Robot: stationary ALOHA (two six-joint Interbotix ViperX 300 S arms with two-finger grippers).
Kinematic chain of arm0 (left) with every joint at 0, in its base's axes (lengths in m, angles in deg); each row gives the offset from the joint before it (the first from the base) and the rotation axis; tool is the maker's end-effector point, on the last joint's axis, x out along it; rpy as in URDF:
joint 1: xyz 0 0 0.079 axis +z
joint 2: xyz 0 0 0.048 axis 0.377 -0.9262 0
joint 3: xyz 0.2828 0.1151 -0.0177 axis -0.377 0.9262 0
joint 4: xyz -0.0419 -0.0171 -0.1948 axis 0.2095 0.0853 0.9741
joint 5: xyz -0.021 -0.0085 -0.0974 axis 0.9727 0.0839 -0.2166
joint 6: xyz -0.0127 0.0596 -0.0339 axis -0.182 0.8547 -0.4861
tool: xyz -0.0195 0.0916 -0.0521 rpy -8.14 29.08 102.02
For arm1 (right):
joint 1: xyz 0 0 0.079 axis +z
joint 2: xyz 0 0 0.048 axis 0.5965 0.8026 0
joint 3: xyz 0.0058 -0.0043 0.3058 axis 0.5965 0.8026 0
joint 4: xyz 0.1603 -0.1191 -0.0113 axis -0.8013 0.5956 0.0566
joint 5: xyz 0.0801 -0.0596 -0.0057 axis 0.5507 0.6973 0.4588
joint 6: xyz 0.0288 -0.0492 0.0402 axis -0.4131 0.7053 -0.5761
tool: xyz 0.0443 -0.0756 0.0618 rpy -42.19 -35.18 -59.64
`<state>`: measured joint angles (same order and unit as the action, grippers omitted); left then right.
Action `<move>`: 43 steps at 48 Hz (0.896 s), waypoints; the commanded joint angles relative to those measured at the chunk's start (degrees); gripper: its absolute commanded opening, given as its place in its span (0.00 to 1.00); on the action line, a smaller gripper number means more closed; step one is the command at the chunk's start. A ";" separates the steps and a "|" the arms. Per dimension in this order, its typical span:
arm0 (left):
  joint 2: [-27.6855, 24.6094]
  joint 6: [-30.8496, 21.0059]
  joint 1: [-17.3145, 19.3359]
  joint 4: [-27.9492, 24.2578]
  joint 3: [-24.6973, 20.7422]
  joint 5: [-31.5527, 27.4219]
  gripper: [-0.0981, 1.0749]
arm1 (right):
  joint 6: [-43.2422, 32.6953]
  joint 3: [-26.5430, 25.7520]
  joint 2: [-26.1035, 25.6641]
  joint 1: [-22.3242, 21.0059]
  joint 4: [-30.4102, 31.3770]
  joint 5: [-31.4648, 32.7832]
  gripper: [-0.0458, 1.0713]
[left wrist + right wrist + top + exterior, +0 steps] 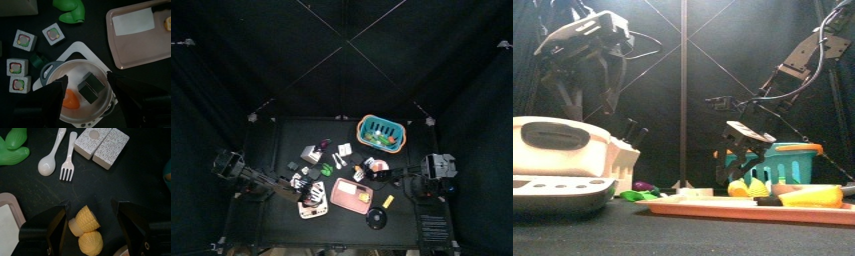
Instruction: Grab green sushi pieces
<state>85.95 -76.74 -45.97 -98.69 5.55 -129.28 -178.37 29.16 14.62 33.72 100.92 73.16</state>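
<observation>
Both arms are black, built from thin jointed links with loose black cables hanging along them. Each gripper ends in two flat, black, matte jaws.

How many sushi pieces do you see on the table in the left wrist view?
4. Two lie side by side near the green toy. Two more lie side by side beside the white pot. More may be hidden behind the left gripper.
</observation>
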 commanded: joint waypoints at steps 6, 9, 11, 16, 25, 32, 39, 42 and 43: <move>0.18 -8.26 -2.72 0.00 -2.11 -5.10 0.90 | -0.18 -1.67 -1.41 0.97 -1.58 -0.09 0.89; -0.18 -10.20 -2.81 0.18 -2.11 -4.57 0.90 | -0.18 -2.29 -0.97 1.41 -2.11 0.00 0.89; -0.35 -11.51 -2.90 0.88 -2.11 -3.87 0.90 | -0.18 -2.64 -0.70 1.67 -2.20 0.00 0.89; -0.62 -12.74 -2.81 1.67 -2.11 -2.02 0.90 | -0.18 -3.43 0.26 2.37 -2.29 -0.09 0.89; 0.18 -13.01 -2.20 4.31 -1.14 2.02 0.90 | -0.18 -4.57 2.46 2.72 -2.29 -0.09 0.89; 0.09 -13.10 -0.35 7.21 0.88 3.34 0.90 | -0.09 -5.54 3.34 2.90 -2.20 -0.26 0.89; 0.18 -13.01 1.32 8.17 2.02 6.33 0.90 | -0.09 -5.89 3.43 3.08 -1.93 -0.35 0.89; 0.18 -12.92 2.20 7.73 2.55 7.73 0.90 | -0.09 -5.80 3.43 3.08 -1.85 -0.35 0.89; 0.26 -12.83 2.46 7.56 2.72 7.91 0.90 | -0.09 -5.71 3.43 3.08 -1.85 -0.35 0.89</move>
<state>85.16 -89.74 -44.65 -90.52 8.45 -122.60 -178.46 24.33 19.10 36.71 98.90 72.90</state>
